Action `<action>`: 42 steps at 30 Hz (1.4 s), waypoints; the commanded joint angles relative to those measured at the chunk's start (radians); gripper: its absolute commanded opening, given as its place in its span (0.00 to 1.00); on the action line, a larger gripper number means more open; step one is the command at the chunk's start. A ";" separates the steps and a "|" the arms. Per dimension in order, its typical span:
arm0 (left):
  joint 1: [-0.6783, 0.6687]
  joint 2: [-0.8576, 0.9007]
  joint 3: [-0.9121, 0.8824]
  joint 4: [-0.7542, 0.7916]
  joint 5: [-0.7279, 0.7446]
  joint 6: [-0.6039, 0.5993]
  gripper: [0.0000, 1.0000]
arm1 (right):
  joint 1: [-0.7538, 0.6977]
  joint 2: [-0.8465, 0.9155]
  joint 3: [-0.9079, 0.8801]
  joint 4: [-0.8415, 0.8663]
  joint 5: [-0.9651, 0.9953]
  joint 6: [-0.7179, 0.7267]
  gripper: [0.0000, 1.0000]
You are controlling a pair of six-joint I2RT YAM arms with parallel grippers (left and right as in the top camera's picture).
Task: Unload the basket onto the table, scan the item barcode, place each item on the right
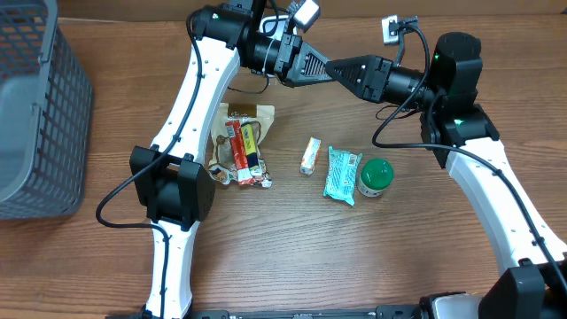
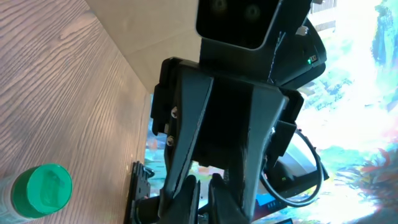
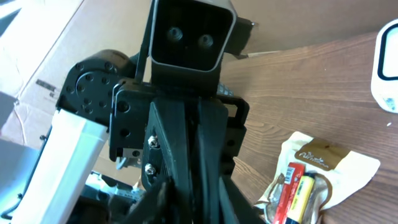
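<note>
Several items lie on the table: a cream snack pouch [image 1: 257,115] [image 3: 323,155] with red and yellow bars [image 1: 244,149] [image 3: 292,186] on it, a small white packet [image 1: 309,155], a teal packet [image 1: 342,175] and a green-lidded jar [image 1: 376,176] [image 2: 42,190]. I can make out no barcode on any of them. Both arms are raised over the table's far side, meeting tip to tip. My left gripper [image 1: 321,66] [image 2: 204,196] is shut, with nothing showing between its fingers. My right gripper [image 1: 341,67] [image 3: 199,202] faces it, its blurred fingers either side of the left fingertips.
A grey mesh basket [image 1: 35,115] stands at the left edge of the table. A cardboard wall rises behind the table's far edge. Cables hang off both wrists near the meeting point.
</note>
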 commanded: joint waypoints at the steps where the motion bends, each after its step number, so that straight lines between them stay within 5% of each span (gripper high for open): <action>1: 0.000 0.000 0.002 -0.004 0.018 -0.008 0.04 | 0.005 -0.008 0.021 0.011 -0.026 -0.027 0.23; 2: 0.000 0.000 0.002 -0.004 0.018 -0.008 0.04 | 0.005 -0.008 0.021 0.011 -0.026 -0.027 0.28; 5: 0.000 0.000 0.002 -0.004 0.018 -0.008 0.04 | 0.005 -0.008 0.021 0.011 -0.026 -0.027 0.20; 8: 0.001 0.000 0.002 -0.004 0.018 -0.008 0.04 | 0.005 -0.008 0.021 0.011 -0.026 -0.027 0.29; 9: 0.001 0.000 0.002 -0.004 0.018 -0.008 0.04 | 0.005 -0.008 0.021 0.011 -0.026 -0.027 0.19; 11: 0.001 0.000 0.002 -0.004 0.018 -0.008 0.04 | 0.005 -0.008 0.021 0.011 -0.026 -0.027 0.15; 13: 0.002 0.000 0.002 -0.004 0.018 -0.008 0.04 | 0.005 -0.008 0.021 0.011 -0.026 -0.027 0.31; 14: 0.002 0.000 0.002 -0.004 0.018 -0.008 0.04 | 0.005 -0.008 0.021 0.011 -0.026 -0.027 0.30; 17: 0.003 0.000 0.002 -0.004 0.018 -0.008 0.04 | 0.005 -0.008 0.021 0.011 -0.026 -0.027 0.08; 18: 0.003 0.000 0.002 -0.004 0.018 -0.008 0.04 | 0.005 -0.008 0.021 0.011 -0.026 -0.027 0.09; 19: 0.003 0.000 0.002 -0.004 0.018 -0.008 0.04 | 0.005 -0.008 0.021 0.011 -0.026 -0.027 0.22; 23: 0.003 0.000 0.002 -0.004 0.018 -0.008 0.04 | 0.005 -0.008 0.021 0.011 -0.026 -0.027 0.16; 25: 0.003 0.000 0.002 -0.004 0.018 -0.008 0.04 | 0.005 -0.008 0.021 0.011 -0.026 -0.027 0.28; 27: 0.004 0.000 0.002 -0.004 0.018 -0.008 0.04 | 0.005 -0.008 0.021 0.011 -0.026 -0.027 0.14; 30: 0.004 0.000 0.002 -0.004 0.018 -0.008 0.04 | 0.005 -0.008 0.021 0.011 -0.026 -0.027 0.18; 33: 0.007 0.000 0.002 -0.004 0.018 -0.008 0.04 | 0.005 -0.008 0.021 0.011 -0.026 -0.027 0.04; 35: 0.007 0.000 0.002 -0.005 0.018 -0.008 0.04 | 0.005 -0.008 0.021 0.011 -0.026 -0.027 0.22; 37: 0.007 0.000 0.002 -0.005 0.018 -0.008 0.04 | 0.005 -0.008 0.021 0.011 -0.026 -0.027 0.04; 38: 0.007 0.000 0.002 -0.005 0.018 -0.008 0.04 | 0.005 -0.008 0.021 0.011 -0.026 -0.027 0.04; 39: 0.007 0.000 0.002 -0.004 0.018 -0.008 0.04 | 0.005 -0.008 0.021 0.011 -0.026 -0.027 0.15; 41: 0.007 0.000 0.002 -0.004 0.018 -0.008 0.04 | 0.005 -0.008 0.021 0.011 -0.026 -0.027 0.80; 42: 0.007 0.000 0.002 -0.003 0.018 -0.008 0.04 | 0.005 -0.008 0.021 0.011 -0.024 -0.027 0.96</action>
